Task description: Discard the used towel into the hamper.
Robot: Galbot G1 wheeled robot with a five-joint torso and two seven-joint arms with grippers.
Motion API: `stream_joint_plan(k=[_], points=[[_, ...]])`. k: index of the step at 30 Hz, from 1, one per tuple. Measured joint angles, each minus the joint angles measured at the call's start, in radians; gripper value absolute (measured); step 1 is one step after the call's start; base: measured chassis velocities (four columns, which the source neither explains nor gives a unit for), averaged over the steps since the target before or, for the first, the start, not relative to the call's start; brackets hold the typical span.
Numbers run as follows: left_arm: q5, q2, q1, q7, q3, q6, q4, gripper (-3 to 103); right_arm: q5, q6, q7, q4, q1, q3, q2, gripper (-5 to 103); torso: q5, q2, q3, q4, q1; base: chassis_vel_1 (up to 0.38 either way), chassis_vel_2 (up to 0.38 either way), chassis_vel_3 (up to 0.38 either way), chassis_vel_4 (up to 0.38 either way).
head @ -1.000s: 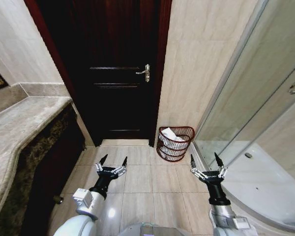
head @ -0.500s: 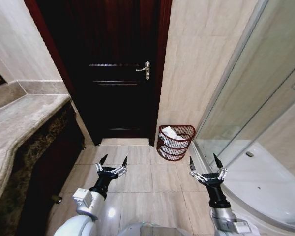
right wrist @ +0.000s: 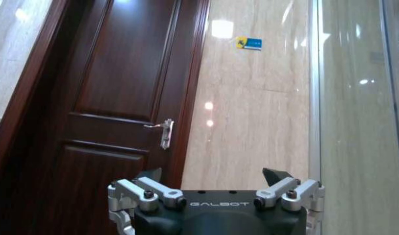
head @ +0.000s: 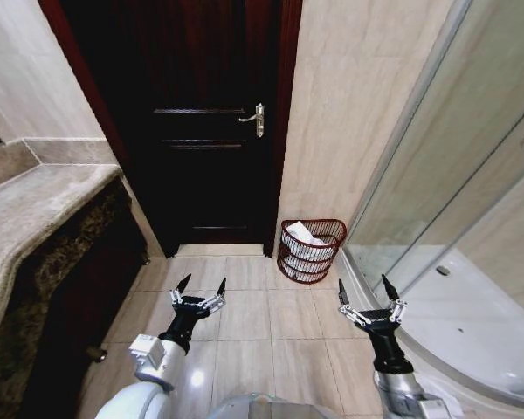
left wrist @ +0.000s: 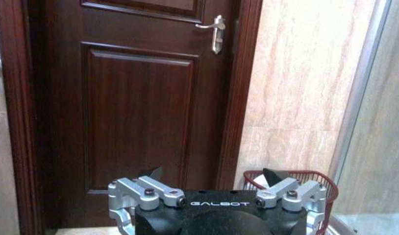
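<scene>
While the hamper [head: 311, 250] stands on the tiled floor [head: 244, 319] against the wall beside the dark door [head: 196, 131], white cloth inside it, the left gripper [head: 200, 287] and right gripper [head: 367, 291] hover short of it, both spread and empty.

- I'm seeing the small reddish-brown, half-round open-weave wire hamper [head: 311, 250] standing upright on the floor against the wall.
- I'm seeing a crumpled white towel [head: 303, 236] lying inside it.
</scene>
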Motion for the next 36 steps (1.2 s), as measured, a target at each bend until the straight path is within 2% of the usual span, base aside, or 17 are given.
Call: stream_joint_plan(k=[13,24,36], points=[[0.0,0.0,0.0,0.0,0.0,0.0,0.0,100,0.014,0.013,-0.009,-0.013,0.004,0.001,0.0,100,0.0,-0.062,-0.037,0.0,-0.025,0.0,0.0,0.0,0.0],[0.0,0.0,0.0,0.0,0.0,0.0,0.0,100,0.029,0.023,-0.02,-0.03,0.01,-0.002,0.0,100,0.0,-0.082,-0.048,0.0,-0.033,0.0,0.0,0.0,0.0],[0.0,0.0,0.0,0.0,0.0,0.0,0.0,100,0.037,0.027,-0.022,-0.037,0.016,-0.004,0.0,100,0.0,-0.129,-0.077,0.0,-0.052,0.0,0.0,0.0,0.0]])
